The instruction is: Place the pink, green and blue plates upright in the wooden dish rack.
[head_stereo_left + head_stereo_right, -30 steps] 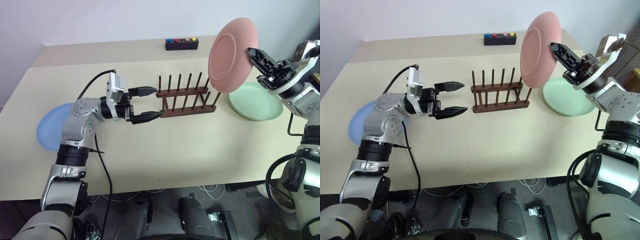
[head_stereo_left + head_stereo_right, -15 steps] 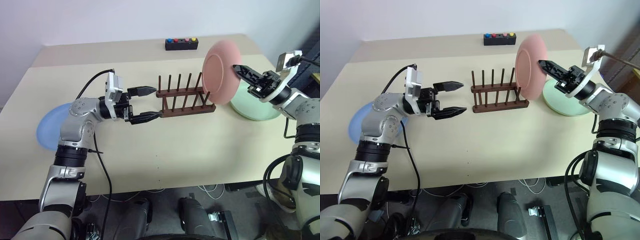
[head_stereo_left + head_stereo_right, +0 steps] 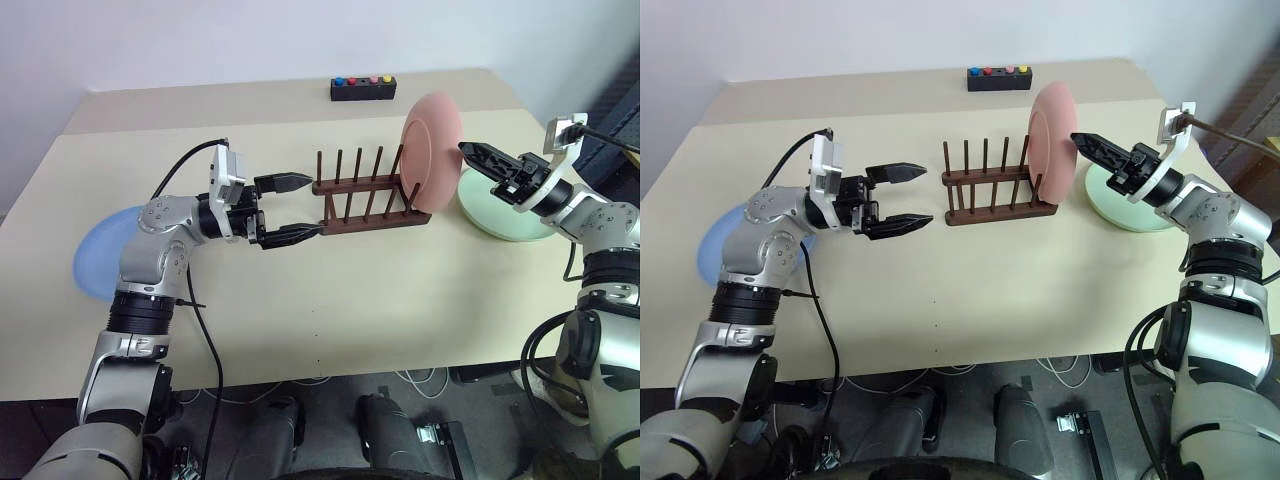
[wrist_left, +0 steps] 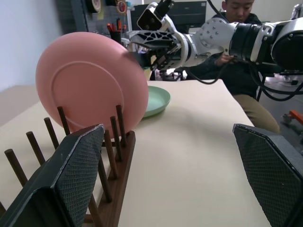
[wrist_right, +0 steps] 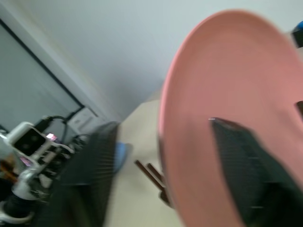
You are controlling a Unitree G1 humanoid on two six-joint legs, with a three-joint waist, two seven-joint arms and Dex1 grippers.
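Head views, pink plate (image 3: 430,152): matte salmon disc, upright on edge at the right end of the wooden dish rack (image 3: 366,192), faces turned along the rack's length.
Head views, other plates: green plate (image 3: 508,205) flat on the table (image 3: 330,300) right of the rack; blue plate (image 3: 100,252) flat at the left edge.
Head views, right gripper (image 3: 1092,152): beside the pink plate's rim, fingers' spread could not be told.
Left wrist view, left gripper (image 4: 175,175): fingers spread wide, holding nothing, at the rack's left end.
Right wrist view: pink plate close, blurred.
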